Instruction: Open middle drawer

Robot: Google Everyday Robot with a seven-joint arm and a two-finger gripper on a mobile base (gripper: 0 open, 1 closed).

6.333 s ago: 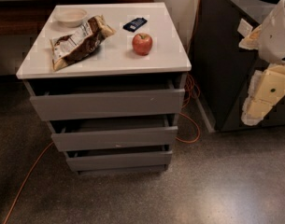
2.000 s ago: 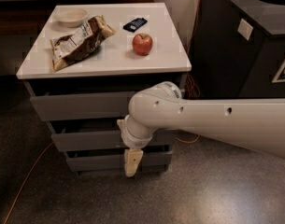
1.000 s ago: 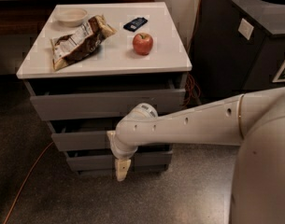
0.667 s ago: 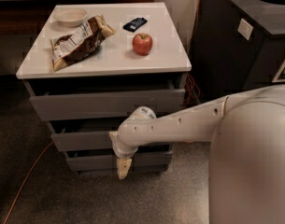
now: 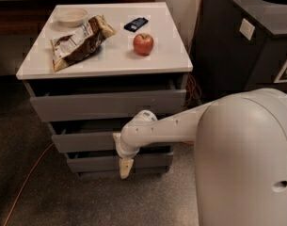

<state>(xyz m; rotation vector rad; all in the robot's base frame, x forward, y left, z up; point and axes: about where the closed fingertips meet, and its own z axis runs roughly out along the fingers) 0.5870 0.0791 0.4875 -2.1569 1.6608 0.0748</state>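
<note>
The arm [image 5: 171, 126] hides the right half of the middle drawer [image 5: 82, 141]. The tool [image 5: 125, 166] hangs in front of the lowest drawer [image 5: 96, 163] and covers part of its front. The drawer openings are too dark to read. The black bin [image 5: 246, 36] is cut off at the right edge, and the orange cable [image 5: 25, 182] at the bottom edge.

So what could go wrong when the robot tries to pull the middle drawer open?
1. The gripper hangs low, in front of the bottom drawer, so it might catch that one instead of the middle drawer.
2. The middle drawer's front is flat with no handle showing, so the gripper could slip off.
3. The apple sits loose on the cabinet top; a hard tug might make it roll.
</note>
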